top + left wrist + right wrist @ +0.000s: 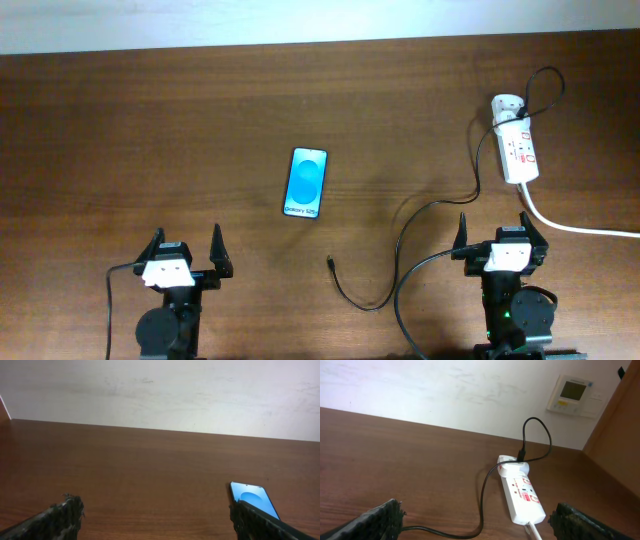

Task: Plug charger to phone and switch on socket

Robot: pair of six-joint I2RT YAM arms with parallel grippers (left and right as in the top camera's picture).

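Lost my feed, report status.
Left gripper open, empty. Right gripper open, empty. Charger tip loose on table, apart from phone. Nothing between them.

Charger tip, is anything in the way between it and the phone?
No, nothing that I can see. In the overhead view the charger's tip lies on the table a little nearer the robot than the phone. Only bare wood shows between them.
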